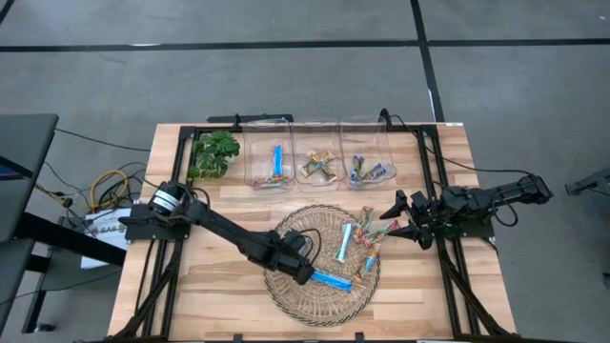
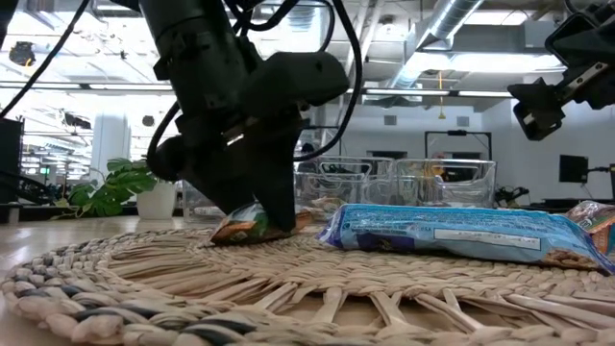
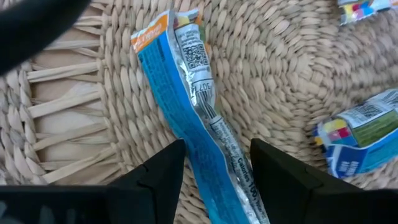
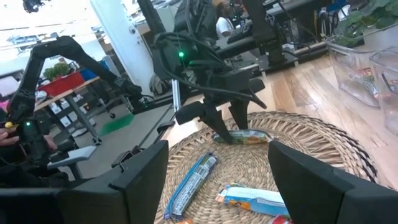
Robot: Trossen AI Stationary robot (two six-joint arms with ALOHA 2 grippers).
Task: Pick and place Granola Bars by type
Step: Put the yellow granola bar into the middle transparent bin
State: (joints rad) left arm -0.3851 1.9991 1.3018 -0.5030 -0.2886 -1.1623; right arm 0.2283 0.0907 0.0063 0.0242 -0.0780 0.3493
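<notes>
A round woven mat [image 1: 286, 295] holds several wrapped bars. My left gripper [image 1: 297, 262] is open and low over the mat, fingers pointing down. One finger stands on each side of a blue bar [image 3: 186, 93] with an orange corner and a silver seam. This bar lies flat on the mat and shows in the low view [image 2: 240, 228]. Another blue bar [image 1: 332, 279] lies beside the gripper, a pale blue bar [image 1: 345, 241] farther off, and multicoloured bars [image 1: 370, 233] at the mat's right. My right gripper [image 1: 412, 221] is open and empty, above the table to the right of the mat. My left gripper straddles the blue bar near its middle [image 3: 214, 134], fingers across it from above. One finger [image 3: 168, 168] stands right at the bar's edge and the other [image 3: 273, 165] stands a little off it. I cannot tell whether either touches the bar.
Three clear bins stand at the far edge: one with a blue bar [image 1: 276, 160], one with tan bars [image 1: 318, 166], one with mixed bars [image 1: 370, 170]. A green plant [image 1: 213, 152] stands left of them. Black frame rails [image 1: 440, 181] run along both table sides.
</notes>
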